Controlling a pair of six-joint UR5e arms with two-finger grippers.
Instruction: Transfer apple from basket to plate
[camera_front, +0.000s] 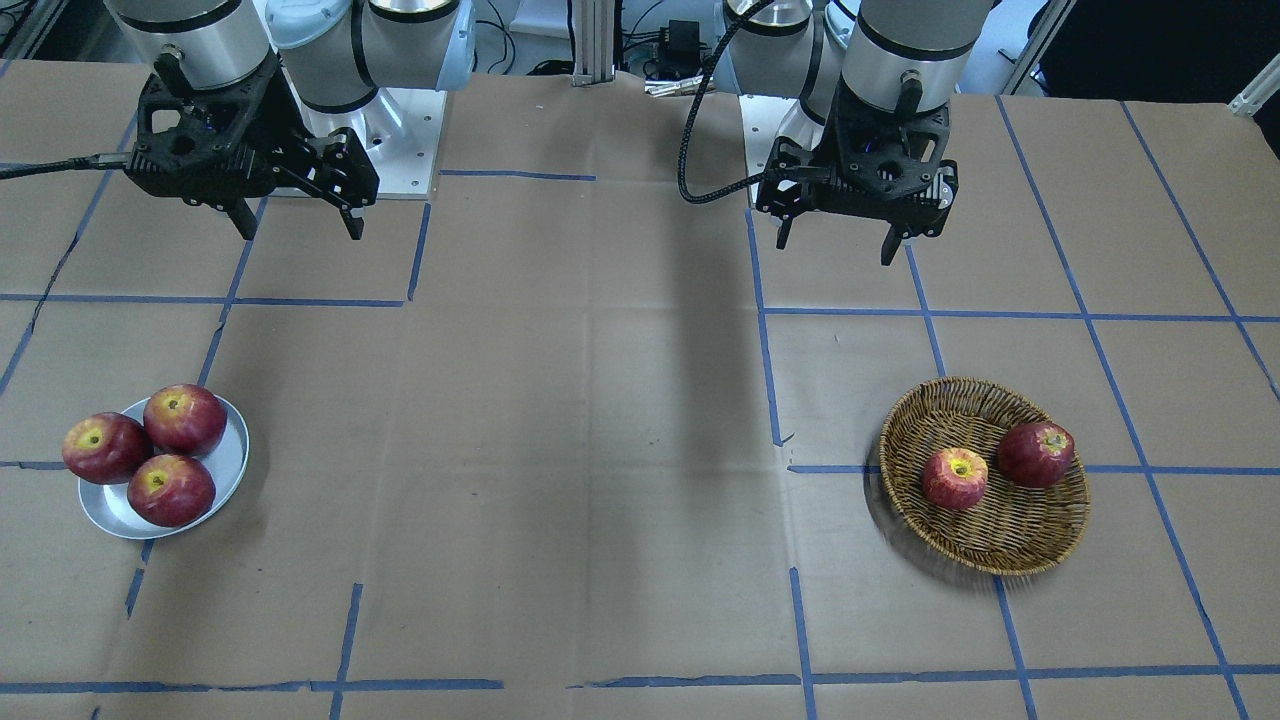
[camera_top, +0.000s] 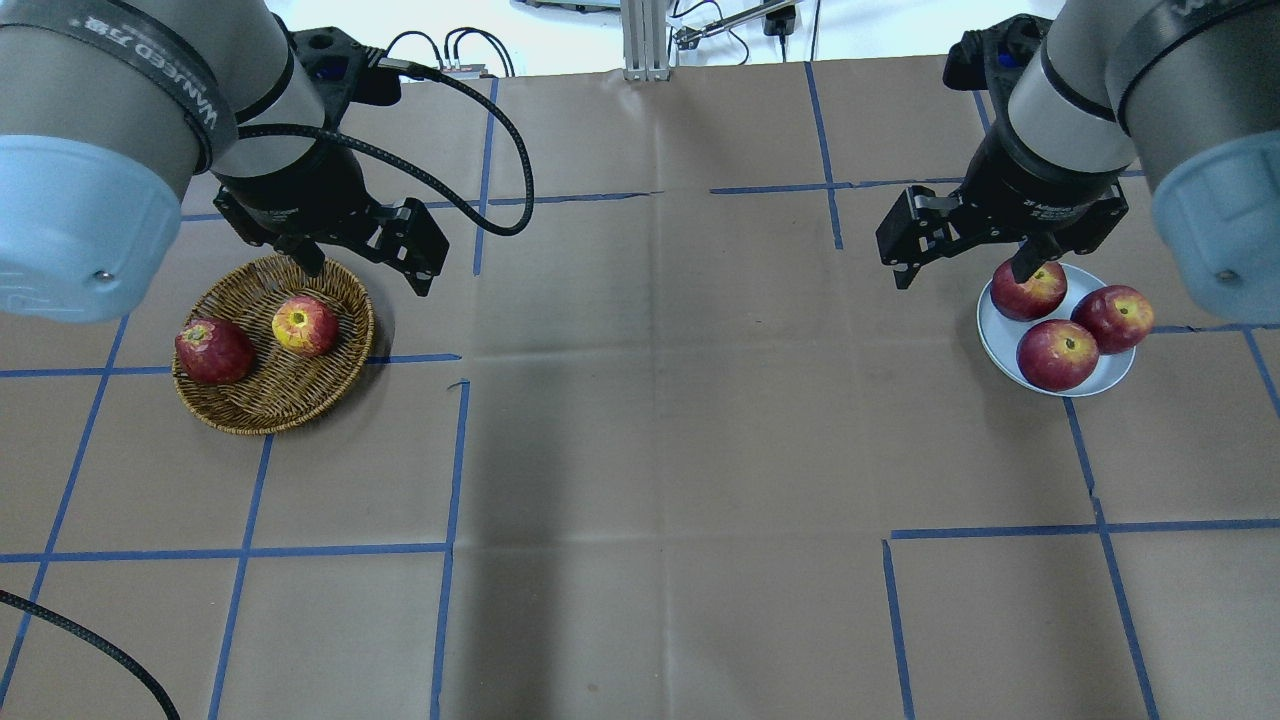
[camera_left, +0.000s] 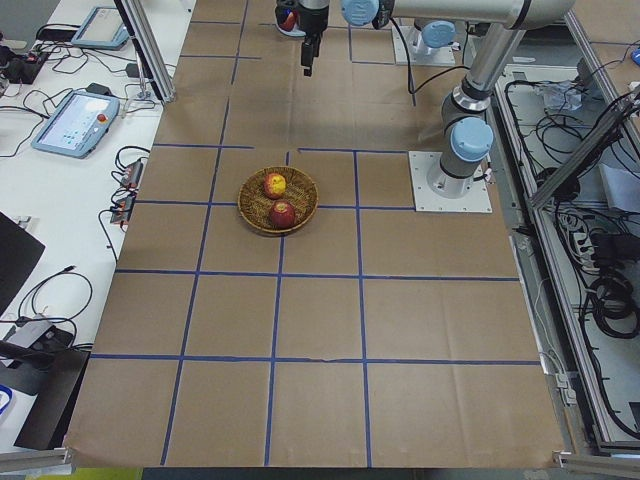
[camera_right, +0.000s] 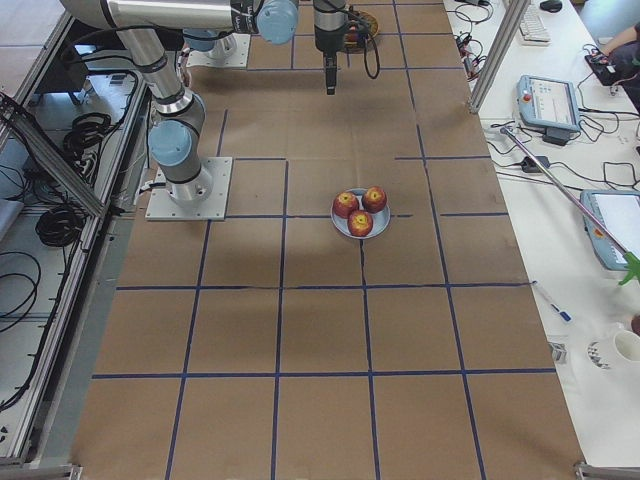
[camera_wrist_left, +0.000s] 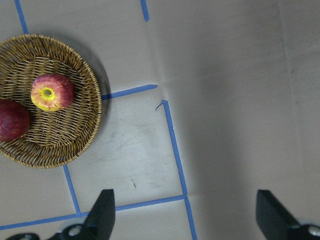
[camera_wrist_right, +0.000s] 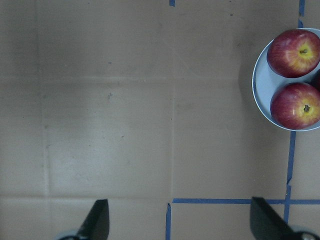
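The lighter apple (camera_top: 305, 326) with a broad yellow patch lies in the wicker basket (camera_top: 270, 420) beside a darker red apple (camera_top: 213, 351). It also shows in the front view (camera_front: 955, 478) and the left wrist view (camera_wrist_left: 52, 92). The metal plate (camera_top: 1110, 378) holds three dark red apples. My left gripper (camera_top: 368, 278) is open and empty, raised above the table just beside the basket's far rim. My right gripper (camera_top: 960, 280) is open and empty, raised beside the plate (camera_wrist_right: 260, 85).
The table is covered with brown paper marked by a blue tape grid (camera_top: 455, 450). The arms' base plates (camera_front: 400, 140) sit at the robot's edge. Tablets and cables (camera_left: 70, 120) lie on a side bench beyond the table.
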